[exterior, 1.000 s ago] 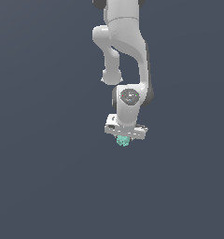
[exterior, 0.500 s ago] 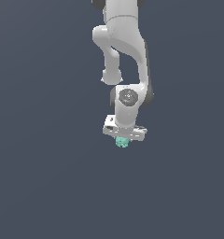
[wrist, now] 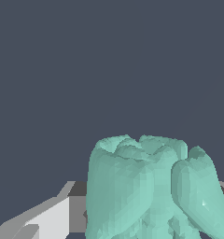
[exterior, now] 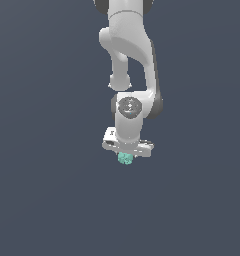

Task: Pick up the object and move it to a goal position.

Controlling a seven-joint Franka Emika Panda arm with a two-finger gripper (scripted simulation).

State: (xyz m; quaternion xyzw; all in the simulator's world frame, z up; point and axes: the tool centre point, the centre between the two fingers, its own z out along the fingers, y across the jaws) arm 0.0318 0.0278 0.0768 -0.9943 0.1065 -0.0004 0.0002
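Observation:
The object (exterior: 125, 158) is a small teal-green lumpy block held under the white gripper (exterior: 126, 156) in the exterior view. The white arm reaches down from the top of that view and the hand points downward. In the wrist view the object (wrist: 146, 186) fills the near field, bumpy and upright, with a grey-white finger (wrist: 44, 219) beside it. The gripper is shut on the object. The fingertips are mostly hidden behind the hand and the object.
A flat dark grey-blue surface (exterior: 42, 190) fills the whole background in both views. No other objects or goal marker show.
The arm and the held object have shifted visibly; the hand has moved toward the left and front, with the object still in its grip.

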